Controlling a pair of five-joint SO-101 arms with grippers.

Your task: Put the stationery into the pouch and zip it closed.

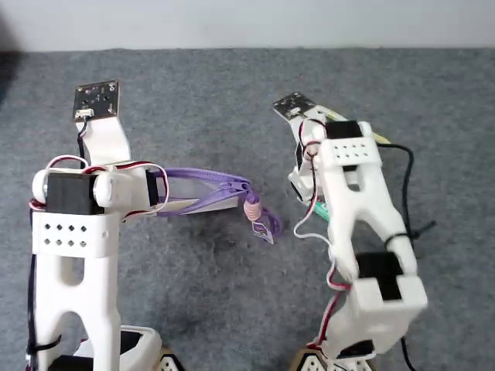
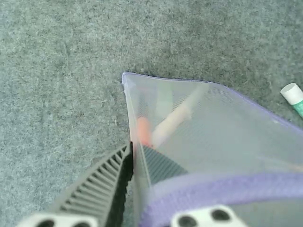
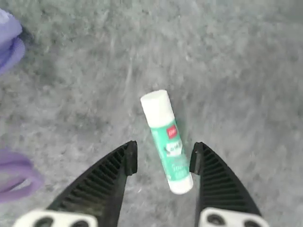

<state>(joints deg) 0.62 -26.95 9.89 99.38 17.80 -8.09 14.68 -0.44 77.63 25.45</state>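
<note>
Seen from above, the right arm (image 1: 357, 202) hides most of the glue stick (image 1: 319, 209), and the left arm (image 1: 81, 209) covers one end of the pouch (image 1: 205, 185). Inside the mesh, an orange item (image 2: 143, 130) and a pale stick (image 2: 173, 120) are blurred and unidentifiable.

The left arm (image 1: 77, 301) and right arm (image 1: 360, 205) have white printed shells housing black servo blocks (image 1: 68, 193); brackets (image 1: 73, 236) carry rows of small round holes. Red, white and black wires (image 1: 69, 164) loop at the joints; a black cable (image 1: 408, 185) leaves the right arm at 3 o'clock. Gripper fingers (image 3: 102, 184) are black, ribbed, on white screw-holed bases.
</note>
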